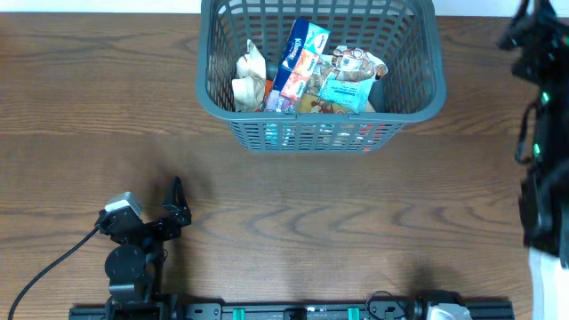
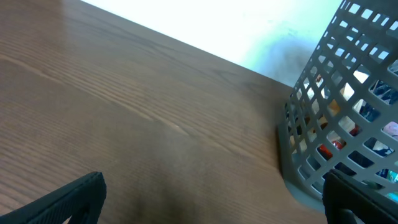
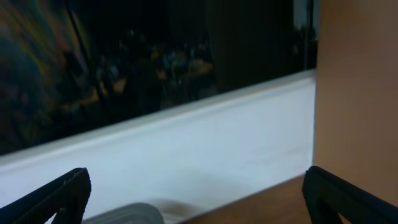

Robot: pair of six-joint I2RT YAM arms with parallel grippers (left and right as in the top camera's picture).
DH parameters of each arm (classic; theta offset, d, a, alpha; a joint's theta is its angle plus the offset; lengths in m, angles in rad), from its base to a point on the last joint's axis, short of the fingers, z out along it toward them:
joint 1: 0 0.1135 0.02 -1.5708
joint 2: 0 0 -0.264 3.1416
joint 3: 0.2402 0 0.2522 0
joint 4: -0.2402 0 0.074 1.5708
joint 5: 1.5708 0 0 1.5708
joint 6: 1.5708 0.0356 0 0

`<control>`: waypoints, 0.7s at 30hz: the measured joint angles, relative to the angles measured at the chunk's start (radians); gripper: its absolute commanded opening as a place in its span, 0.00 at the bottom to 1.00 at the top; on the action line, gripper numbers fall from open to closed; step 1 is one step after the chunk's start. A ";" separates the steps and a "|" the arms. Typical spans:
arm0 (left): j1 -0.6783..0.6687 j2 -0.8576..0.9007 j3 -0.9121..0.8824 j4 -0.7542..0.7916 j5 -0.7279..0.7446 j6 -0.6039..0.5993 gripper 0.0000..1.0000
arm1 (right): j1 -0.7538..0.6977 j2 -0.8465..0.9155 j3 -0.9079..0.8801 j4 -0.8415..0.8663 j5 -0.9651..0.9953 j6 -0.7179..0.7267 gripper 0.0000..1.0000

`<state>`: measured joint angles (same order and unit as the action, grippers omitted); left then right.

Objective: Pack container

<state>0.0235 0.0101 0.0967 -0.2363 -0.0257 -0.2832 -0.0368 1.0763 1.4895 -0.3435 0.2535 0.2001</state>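
The dark grey lattice basket [image 1: 418, 80] stands at the back middle of the wooden table. Inside lie several snack packets: a blue one [image 1: 305, 44], a light blue one [image 1: 345, 87] and a cream one [image 1: 249, 76]. My left gripper [image 1: 178, 203] rests low at the front left, far from the basket, open and empty. In the left wrist view its fingers [image 2: 212, 186] are spread wide, with the basket [image 2: 311, 155] at the right. My right arm [image 1: 538, 53] is at the far right edge. Its gripper [image 3: 198, 186] is open and empty, with a bit of grey rim [image 3: 130, 214] below.
The bare wooden table [image 1: 311, 213] stretches between the left gripper and the basket. A white wall [image 3: 186, 149] lies past the table's far edge in the right wrist view. A black rail [image 1: 293, 311] runs along the front edge.
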 measured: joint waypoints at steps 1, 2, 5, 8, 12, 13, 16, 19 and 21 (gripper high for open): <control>0.000 0.000 0.000 0.000 0.000 0.000 0.98 | 0.004 -0.014 0.000 -0.009 0.000 0.000 0.99; 0.000 0.000 0.000 0.000 0.000 0.000 0.98 | 0.011 -0.027 -0.001 -0.022 0.000 0.000 0.99; 0.000 0.000 0.000 0.000 0.000 0.000 0.98 | 0.024 -0.050 -0.002 -0.063 0.000 -0.008 0.99; 0.000 0.000 0.000 0.000 0.000 0.000 0.98 | 0.036 -0.050 -0.005 -0.103 0.001 -0.029 0.99; 0.000 0.000 0.000 0.000 0.000 0.000 0.98 | 0.072 -0.045 -0.014 -0.176 0.001 -0.054 0.99; 0.000 0.000 0.000 0.000 0.000 0.000 0.98 | 0.082 -0.046 -0.017 -0.190 0.001 -0.063 0.99; 0.000 0.000 0.000 0.000 0.000 0.000 0.98 | 0.105 -0.072 -0.061 -0.191 0.000 -0.092 0.99; 0.000 0.000 0.000 0.000 0.000 0.000 0.98 | 0.110 -0.153 -0.171 -0.145 0.002 -0.115 0.99; 0.000 0.000 0.000 0.000 0.000 0.000 0.98 | 0.110 -0.226 -0.259 -0.090 0.005 -0.123 0.99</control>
<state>0.0235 0.0101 0.0971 -0.2363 -0.0254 -0.2832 0.0734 0.8501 1.2304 -0.4339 0.2584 0.0769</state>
